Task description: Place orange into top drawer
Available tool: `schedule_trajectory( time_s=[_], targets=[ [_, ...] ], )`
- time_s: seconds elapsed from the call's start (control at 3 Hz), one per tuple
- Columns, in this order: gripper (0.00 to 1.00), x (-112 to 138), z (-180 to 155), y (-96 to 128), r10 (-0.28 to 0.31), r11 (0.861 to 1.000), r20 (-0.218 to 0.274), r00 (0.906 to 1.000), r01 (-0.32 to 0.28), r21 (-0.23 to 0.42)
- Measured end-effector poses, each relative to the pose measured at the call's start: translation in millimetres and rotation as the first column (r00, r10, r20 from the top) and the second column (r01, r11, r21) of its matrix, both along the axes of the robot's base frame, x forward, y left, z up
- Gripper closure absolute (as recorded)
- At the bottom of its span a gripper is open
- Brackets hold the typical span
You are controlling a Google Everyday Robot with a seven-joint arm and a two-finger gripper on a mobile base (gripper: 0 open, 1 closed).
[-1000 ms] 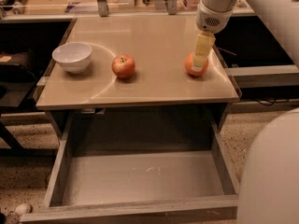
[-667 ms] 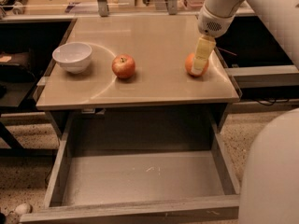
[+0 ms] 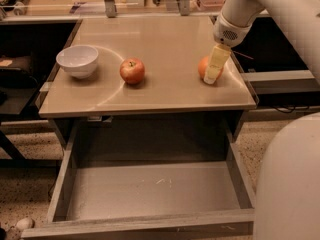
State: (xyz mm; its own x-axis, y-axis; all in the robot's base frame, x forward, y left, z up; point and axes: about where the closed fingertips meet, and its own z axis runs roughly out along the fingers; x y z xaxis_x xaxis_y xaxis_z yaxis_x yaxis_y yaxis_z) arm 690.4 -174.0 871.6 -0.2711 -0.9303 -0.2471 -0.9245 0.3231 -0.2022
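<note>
The orange (image 3: 202,67) sits on the right side of the tan tabletop (image 3: 165,34), near its right edge. My gripper (image 3: 213,70) hangs from the white arm that comes in from the upper right. It is down at the orange, with its cream-coloured part covering the fruit's right half. The orange rests on the table. The top drawer (image 3: 150,191) is pulled open below the table's front edge. Its flat grey floor has faint white scuffs and holds nothing.
A white bowl (image 3: 77,60) stands at the left of the tabletop, and a red-yellow apple (image 3: 132,70) lies in the middle. My white body (image 3: 292,184) fills the lower right beside the drawer. Clutter lines the far counter.
The gripper has stayed at the orange and dropped very slightly, and the arm has shifted a little right. The orange, apple, bowl and drawer have not moved.
</note>
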Motion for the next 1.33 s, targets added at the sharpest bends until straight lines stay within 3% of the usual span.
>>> schedule_trajectory(
  time_s=[0.67,1.0,1.33],
  targets=[
    [0.00,5.0,-26.6,-1.8,-0.014,0.999,-0.053,0.9985,0.016,0.034],
    [0.00,5.0,-26.8,-1.7,-0.014,0.999,-0.053,0.9985,0.016,0.034],
    [0.19,5.0,-26.9,-1.7,-0.014,0.999,-0.053,0.9985,0.016,0.034]
  ],
)
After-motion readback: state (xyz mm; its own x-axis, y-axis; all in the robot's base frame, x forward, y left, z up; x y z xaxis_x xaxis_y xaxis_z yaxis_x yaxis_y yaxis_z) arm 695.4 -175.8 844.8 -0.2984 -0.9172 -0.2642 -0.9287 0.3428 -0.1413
